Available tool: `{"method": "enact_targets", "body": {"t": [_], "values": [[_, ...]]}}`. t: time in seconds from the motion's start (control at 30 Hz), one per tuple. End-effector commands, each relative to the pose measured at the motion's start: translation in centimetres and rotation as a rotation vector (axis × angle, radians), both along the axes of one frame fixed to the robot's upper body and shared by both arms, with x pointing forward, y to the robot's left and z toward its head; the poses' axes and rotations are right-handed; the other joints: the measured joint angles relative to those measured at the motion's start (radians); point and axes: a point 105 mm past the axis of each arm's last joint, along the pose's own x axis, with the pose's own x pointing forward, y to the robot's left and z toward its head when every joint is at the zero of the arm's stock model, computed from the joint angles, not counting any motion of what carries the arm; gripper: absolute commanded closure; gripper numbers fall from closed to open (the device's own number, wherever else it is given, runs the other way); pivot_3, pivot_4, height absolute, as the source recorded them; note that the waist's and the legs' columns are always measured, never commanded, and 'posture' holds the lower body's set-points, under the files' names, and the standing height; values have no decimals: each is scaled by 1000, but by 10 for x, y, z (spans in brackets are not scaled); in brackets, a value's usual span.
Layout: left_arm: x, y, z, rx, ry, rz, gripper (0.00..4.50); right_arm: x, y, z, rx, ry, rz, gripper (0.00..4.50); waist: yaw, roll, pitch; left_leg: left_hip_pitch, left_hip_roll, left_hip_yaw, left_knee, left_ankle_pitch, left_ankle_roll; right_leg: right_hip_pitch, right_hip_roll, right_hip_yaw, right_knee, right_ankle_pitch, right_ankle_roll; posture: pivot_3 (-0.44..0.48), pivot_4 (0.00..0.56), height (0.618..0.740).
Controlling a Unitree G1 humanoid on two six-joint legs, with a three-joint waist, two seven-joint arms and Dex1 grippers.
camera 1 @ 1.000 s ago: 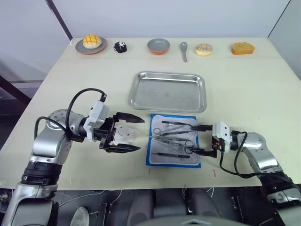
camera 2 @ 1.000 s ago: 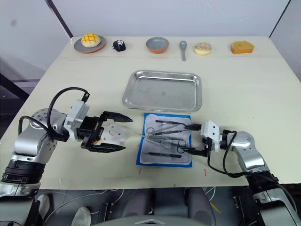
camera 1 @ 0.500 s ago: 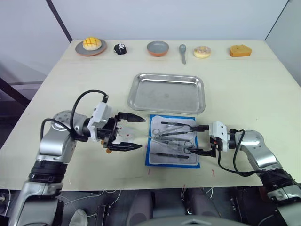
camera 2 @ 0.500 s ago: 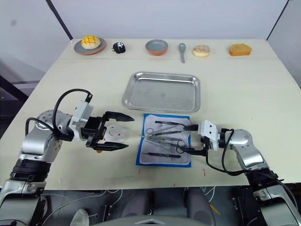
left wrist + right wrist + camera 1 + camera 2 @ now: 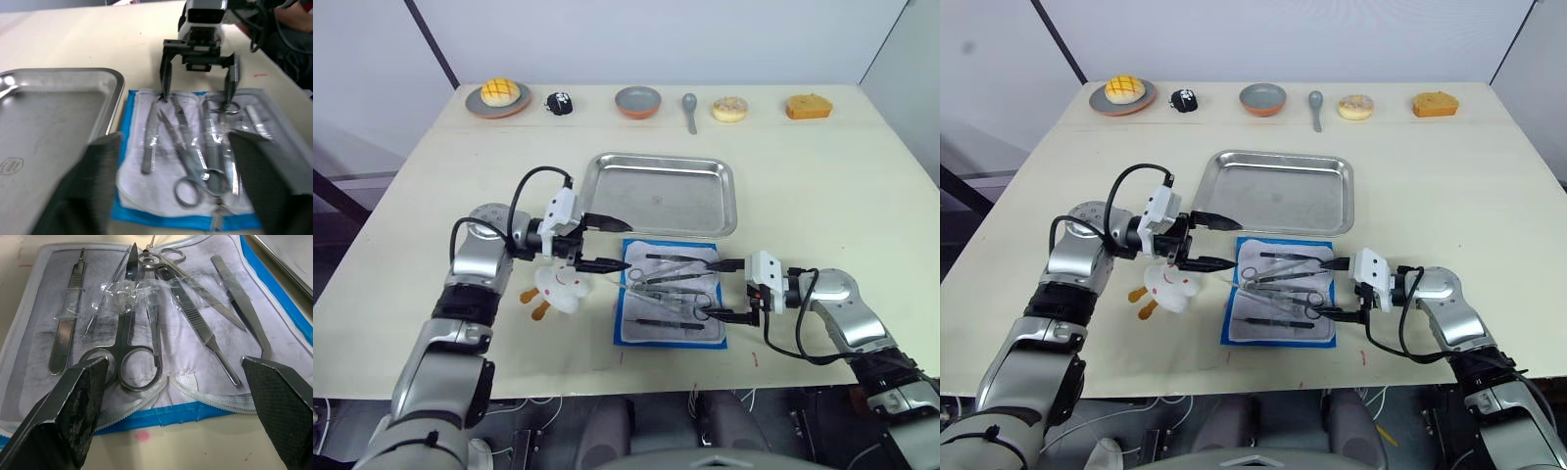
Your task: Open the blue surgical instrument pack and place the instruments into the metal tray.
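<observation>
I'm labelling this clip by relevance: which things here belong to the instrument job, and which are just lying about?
Belonging to the job:
- flat bright-blue fabric pack, lying open
- slim silver metal instruments on its whitish lining
- shiny rectangular steel tray

Lying about:
- white glove-like lump with orange bits
- round grey-and-orange bowl
- grey spoon
- yellow bun on a plate
- doughnut

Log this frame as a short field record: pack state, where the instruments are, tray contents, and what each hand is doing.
Pack: blue surgical instrument pack lies open and flat on the table, just in front of the metal tray.
Instruments: instruments lie on the pack's whitish lining, under clear film.
Tray: holds no instruments.
Left hand: left hand open, at the pack's left edge, holding nothing.
Right hand: right hand open, at the pack's right edge, holding nothing.
Nearby: white glove-like lump on the table left of the pack.
</observation>
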Motion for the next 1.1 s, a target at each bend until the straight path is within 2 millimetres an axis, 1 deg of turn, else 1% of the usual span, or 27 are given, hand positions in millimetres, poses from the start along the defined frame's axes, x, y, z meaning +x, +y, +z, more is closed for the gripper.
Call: {"method": "enact_targets", "body": {"t": [0.03, 0.17, 0.2, 0.23, 0.3, 0.33, 0.47, 0.93, 1.1], "values": [[4, -6, -10, 76, -13, -59, 1306, -11, -14, -46, -138, 138, -53, 0, -2, 0, 0, 0, 0, 0, 0, 0, 0, 0, 0, 0, 0, 0, 0, 0, 150, 732], [12, -11, -20, 125, 25, -57, 1306, -12, -14, -47, -133, 141, -59, 0, -4, 0, 0, 0, 0, 0, 0, 0, 0, 0, 0, 0, 0, 0, 0, 0, 150, 732], [13, -12, -22, 131, 31, -60, 1882, -12, -14, -47, -132, 141, -60, 0, -5, 0, 0, 0, 0, -1, 0, 0, 0, 0, 0, 0, 0, 0, 0, 0, 150, 732], [14, -12, -23, 136, 32, -60, 2138, -12, -14, -47, -131, 142, -61, 0, -6, 0, 0, 0, 0, 0, 0, 0, 0, 0, 0, 0, 0, 0, 0, 0, 150, 732], [16, -13, -24, 140, 29, -58, 3120, -12, -14, -47, -129, 142, -62, 0, -6, 0, 0, 0, 0, -1, 0, 0, 0, 0, 0, 0, 0, 0, 0, 0, 150, 732], [17, -13, -25, 143, 33, -60, 3515, -12, -14, -47, -128, 141, -64, 0, -6, 0, 0, 0, 0, -1, 0, 0, 0, 0, 0, 0, 0, 0, 0, 0, 150, 732], [16, -14, -31, 158, 42, -68, 3515, -12, -14, -47, -125, 140, -67, 0, -6, 0, 0, 0, 0, -1, 0, 0, 0, 0, 0, 0, 0, 0, 0, 0, 150, 732], [28, -20, -41, 176, 16, 11, 3515, -12, -13, -47, -119, 143, -66, 0, -6, 0, 0, 0, 0, -1, 0, 0, 0, 0, 0, 0, 0, 0, 0, 0, 150, 732], [32, -25, -40, 150, 3, 40, 3515, -13, -12, -48, -116, 145, -67, 0, -6, 0, 0, 0, 0, -1, 0, 0, 0, 0, 0, 0, 0, 0, 0, 0, 150, 732]]}}
